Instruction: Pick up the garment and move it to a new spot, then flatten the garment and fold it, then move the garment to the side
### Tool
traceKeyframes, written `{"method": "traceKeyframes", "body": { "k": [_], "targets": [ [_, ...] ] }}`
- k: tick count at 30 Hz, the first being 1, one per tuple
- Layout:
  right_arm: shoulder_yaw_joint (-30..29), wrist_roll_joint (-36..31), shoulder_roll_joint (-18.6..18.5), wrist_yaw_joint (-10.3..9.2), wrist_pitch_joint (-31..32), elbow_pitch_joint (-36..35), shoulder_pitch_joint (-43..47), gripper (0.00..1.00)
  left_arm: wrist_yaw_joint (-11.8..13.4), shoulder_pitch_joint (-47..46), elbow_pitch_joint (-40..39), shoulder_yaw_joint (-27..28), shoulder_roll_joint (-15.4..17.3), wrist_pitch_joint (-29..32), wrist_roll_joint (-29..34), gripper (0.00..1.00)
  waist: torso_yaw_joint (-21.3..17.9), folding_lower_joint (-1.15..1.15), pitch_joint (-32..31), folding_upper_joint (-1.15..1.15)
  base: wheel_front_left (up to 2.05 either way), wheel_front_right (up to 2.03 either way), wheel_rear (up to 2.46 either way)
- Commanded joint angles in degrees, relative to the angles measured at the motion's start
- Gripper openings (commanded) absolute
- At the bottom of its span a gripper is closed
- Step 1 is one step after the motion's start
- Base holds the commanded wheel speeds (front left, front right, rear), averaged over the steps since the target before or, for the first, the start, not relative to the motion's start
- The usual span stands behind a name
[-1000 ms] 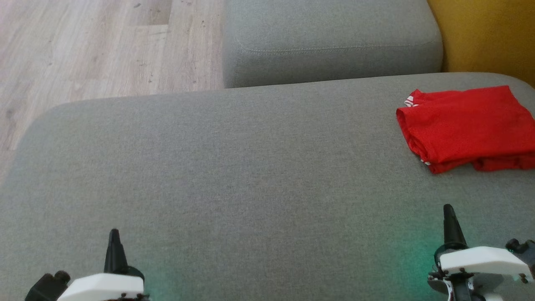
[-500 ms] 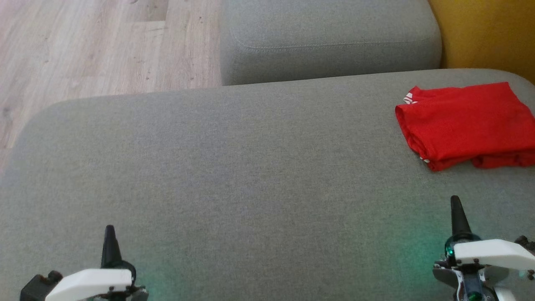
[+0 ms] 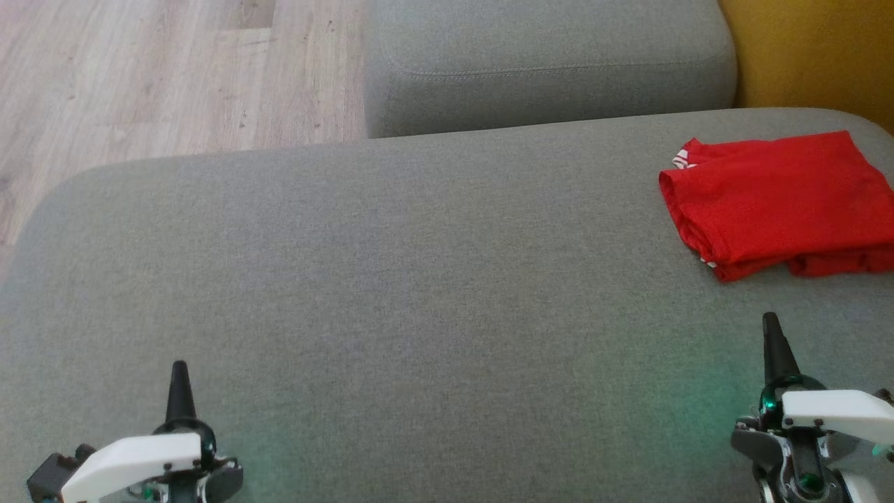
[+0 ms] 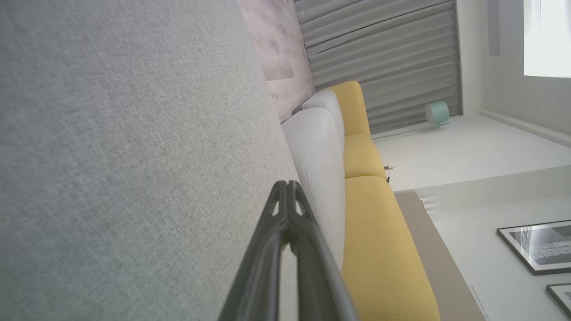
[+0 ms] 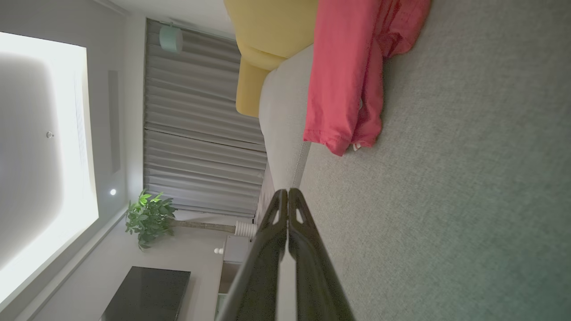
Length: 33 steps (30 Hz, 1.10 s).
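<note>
While the left hand (image 3: 179, 374) and right hand (image 3: 770, 325) hover pinched together, empty, the folded red fabric garment (image 3: 775, 199) lies far right on the grey upholstered cushion (image 3: 419, 279), beyond the right hand.

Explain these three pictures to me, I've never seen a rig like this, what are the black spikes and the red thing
This is a wheeled robot with two arms, each ending in a claw of two long dark fingers. The upright picture comes from a camera on its head, looking down at a grey cushion. The black spikes are its left claw and right claw, both shut and holding nothing. The two sideways pictures come from cameras on each wrist, looking along the fingers, so the room appears tipped. The red garment lies folded at the cushion's far right, apart from both claws.
</note>
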Motion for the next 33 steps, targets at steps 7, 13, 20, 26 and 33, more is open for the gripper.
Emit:
{"method": "traceKeyframes", "body": {
  "k": [7, 13, 20, 26, 33],
  "targets": [
    [-0.02, 6.08, -0.30, 0.40, 1.55, -2.95, -3.54, 0.00, -0.88, -4.06, -2.18, 2.83, 0.11, 1.57, -6.00, 0.00, -0.19, 0.00, 0.32, 0.00, 0.00, 0.00, 0.00],
    [-0.59, 10.12, -0.30, 0.42, 2.53, -3.49, -3.90, 0.00, -1.19, -4.66, -2.29, 3.42, 0.11, 2.58, -10.06, 0.00, -0.33, 0.00, 0.57, 0.00, 0.00, 0.00, 0.00],
    [-1.24, 14.81, -0.31, 0.45, 3.68, -4.12, -4.32, 0.00, -1.55, -5.35, -2.42, 4.09, 0.11, 3.76, -14.78, 0.00, -0.50, 0.00, 0.86, 0.00, 0.00, 0.00, 0.00],
    [-1.35, 15.55, -0.31, 0.45, 3.86, -4.22, -4.39, 0.00, -1.60, -5.46, -2.44, 4.20, 0.11, 3.95, -15.52, 0.00, -0.53, 0.00, 0.91, 0.00, 0.00, 0.00, 0.00],
    [-1.34, 15.55, -0.31, 0.45, 3.86, -4.22, -4.39, 0.00, -1.60, -5.46, -2.44, 4.20, 0.11, 3.95, -15.52, 0.00, -0.53, 0.00, 0.91, 0.00, 0.00, 0.00, 0.00]
  ]
}}
